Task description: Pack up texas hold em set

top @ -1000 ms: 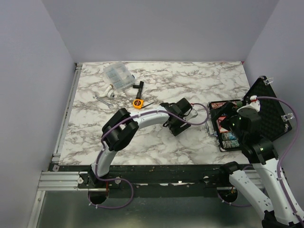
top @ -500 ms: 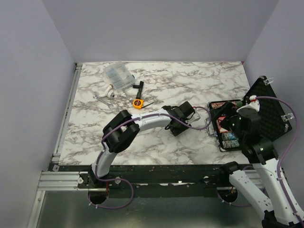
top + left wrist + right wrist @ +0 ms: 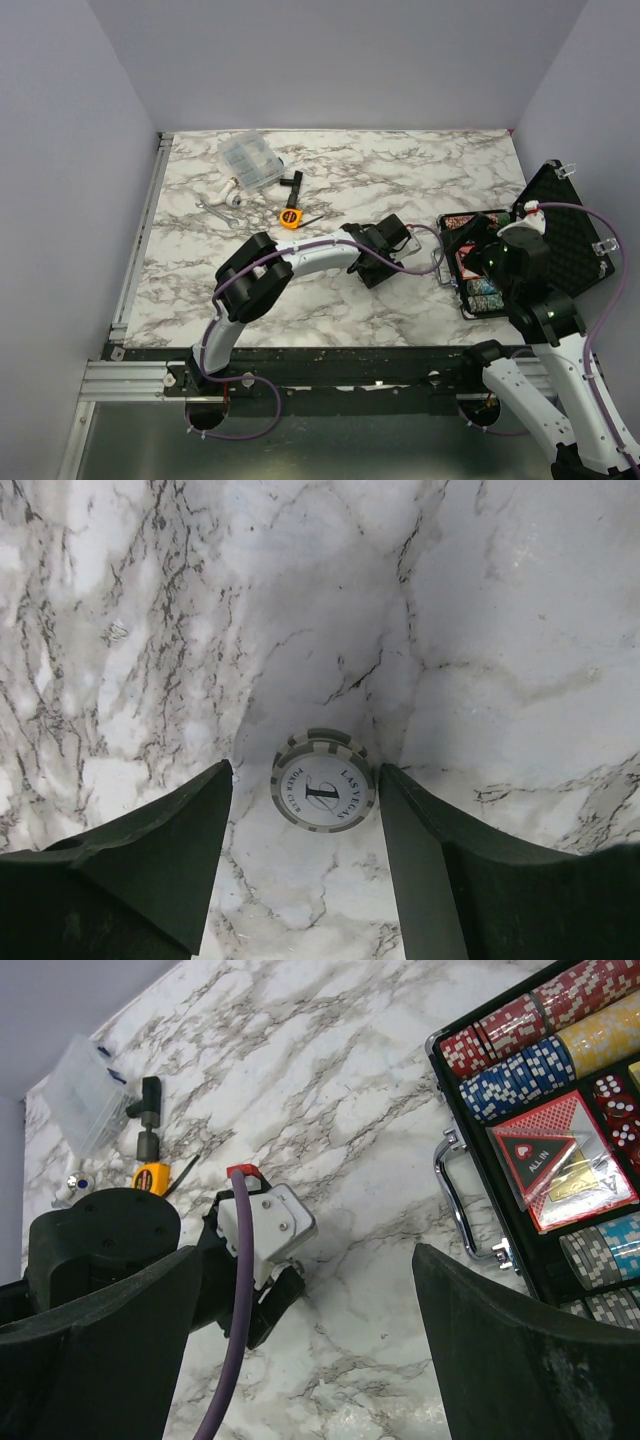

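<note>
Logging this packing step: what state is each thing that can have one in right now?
Black hard briefcase: open, lid raised.
White striped poker chip: flat on marble table, not gripped.
Left gripper: open, straddling the chip.
Right gripper: open, empty.

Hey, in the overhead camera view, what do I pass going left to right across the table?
clear compartment box → orange tape measure → left tool → black briefcase, standing open. The small fittings beside the box overlap it, so they are left out.
</note>
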Action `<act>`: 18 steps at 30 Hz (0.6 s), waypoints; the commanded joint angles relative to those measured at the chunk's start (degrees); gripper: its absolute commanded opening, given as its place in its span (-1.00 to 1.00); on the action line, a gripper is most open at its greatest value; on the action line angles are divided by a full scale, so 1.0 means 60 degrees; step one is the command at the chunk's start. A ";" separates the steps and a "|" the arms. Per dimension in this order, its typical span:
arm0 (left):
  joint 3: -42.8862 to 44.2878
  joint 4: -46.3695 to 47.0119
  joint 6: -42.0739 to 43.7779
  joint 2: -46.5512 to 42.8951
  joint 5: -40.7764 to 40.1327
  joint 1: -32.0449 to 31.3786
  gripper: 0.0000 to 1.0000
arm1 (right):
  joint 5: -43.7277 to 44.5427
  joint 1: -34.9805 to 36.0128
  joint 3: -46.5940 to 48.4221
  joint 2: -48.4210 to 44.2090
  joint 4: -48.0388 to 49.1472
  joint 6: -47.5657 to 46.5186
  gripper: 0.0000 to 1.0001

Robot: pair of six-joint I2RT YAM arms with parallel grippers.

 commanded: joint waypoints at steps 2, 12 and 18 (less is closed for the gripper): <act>-0.0723 -0.0802 0.0039 0.0569 0.0831 -0.0081 0.19 | -0.0108 -0.0030 -0.0058 -0.0030 0.0109 -0.0130 0.76; -0.0893 -0.0966 0.0023 0.0842 0.1154 0.0045 0.03 | -0.0122 -0.0024 -0.0014 -0.0074 0.0052 -0.0134 0.77; -0.1042 -0.0980 0.0022 0.0870 0.1431 0.0160 0.08 | 0.0515 -0.0027 0.0042 -0.0198 -0.0119 0.0079 0.75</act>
